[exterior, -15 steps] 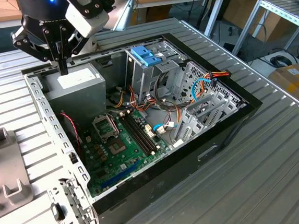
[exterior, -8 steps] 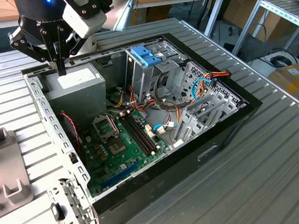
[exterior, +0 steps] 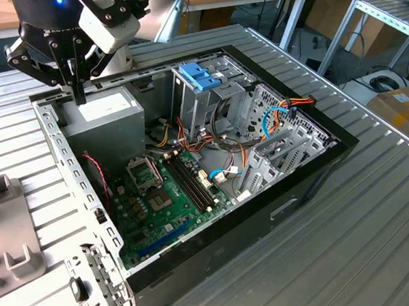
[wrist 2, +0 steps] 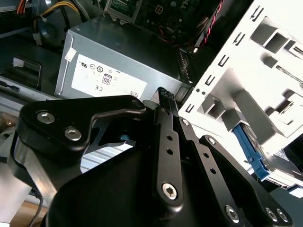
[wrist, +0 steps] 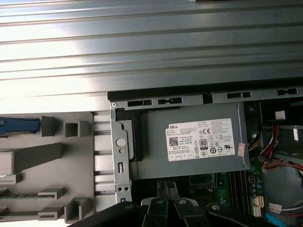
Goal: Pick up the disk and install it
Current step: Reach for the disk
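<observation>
gripper (exterior: 79, 98) hangs over the corner of the grey power supply (exterior: 108, 115) in the open computer case (exterior: 267, 219), fingers pinched together on nothing. the disk (wrist: 19, 125), blue carrier edge showing, sits in the grey fixture (wrist: 71, 156) just beside the case.

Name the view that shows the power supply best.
First wrist view: the power supply lies face-on, its label fully visible. The second wrist view shows it slanted, one edge behind the gripper. The exterior view shows it angled.
</observation>
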Motion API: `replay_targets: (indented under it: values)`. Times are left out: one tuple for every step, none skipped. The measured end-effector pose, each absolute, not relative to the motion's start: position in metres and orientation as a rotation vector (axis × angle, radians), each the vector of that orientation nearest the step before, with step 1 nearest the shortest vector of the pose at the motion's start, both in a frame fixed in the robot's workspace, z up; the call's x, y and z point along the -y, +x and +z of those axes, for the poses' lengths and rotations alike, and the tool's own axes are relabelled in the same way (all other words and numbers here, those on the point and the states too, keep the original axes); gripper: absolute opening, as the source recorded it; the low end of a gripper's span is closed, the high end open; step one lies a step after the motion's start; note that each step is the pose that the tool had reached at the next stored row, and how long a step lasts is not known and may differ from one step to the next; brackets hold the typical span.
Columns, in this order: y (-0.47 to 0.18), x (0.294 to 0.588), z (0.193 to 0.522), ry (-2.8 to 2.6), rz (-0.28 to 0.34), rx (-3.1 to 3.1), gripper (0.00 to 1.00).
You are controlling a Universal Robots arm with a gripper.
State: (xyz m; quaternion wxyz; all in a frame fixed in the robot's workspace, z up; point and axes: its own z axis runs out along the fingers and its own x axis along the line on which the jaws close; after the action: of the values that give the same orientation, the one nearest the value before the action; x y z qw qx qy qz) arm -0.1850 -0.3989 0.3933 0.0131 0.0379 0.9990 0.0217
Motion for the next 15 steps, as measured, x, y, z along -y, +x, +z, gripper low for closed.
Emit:
replay_targets:
  values:
    - [-0.186,0.399,0.393,0.118,0.068,-3.113,0.10]
    - [-0.187,0.399,0.393,0.118,0.068,-3.113,0.10]
    - [-0.187,0.399,0.393,0.118,0.068,-3.112,0.10]
    - [-0.188,0.399,0.393,0.118,0.068,-3.112,0.10]
    - [-0.189,0.399,0.393,0.118,0.068,-3.112,0.10]
    - [-0.190,0.399,0.393,0.118,0.068,-3.113,0.10]
    - [-0.191,0.399,0.393,0.118,0.068,-3.112,0.10]
    - [-0.192,0.399,0.393,0.118,0.068,-3.112,0.10]
    - [-0.193,0.399,0.393,0.118,0.068,-3.113,0.10]
    - [-0.194,0.399,0.393,0.118,0.068,-3.112,0.10]
    - [-0.196,0.399,0.393,0.118,0.068,-3.112,0.10]
    - [-0.197,0.399,0.393,0.118,0.068,-3.112,0.10]
    - [-0.198,0.399,0.393,0.118,0.068,-3.112,0.10]
    - [-0.199,0.399,0.393,0.118,0.068,-3.112,0.10]
    - [-0.200,0.399,0.393,0.118,0.068,-3.112,0.10]
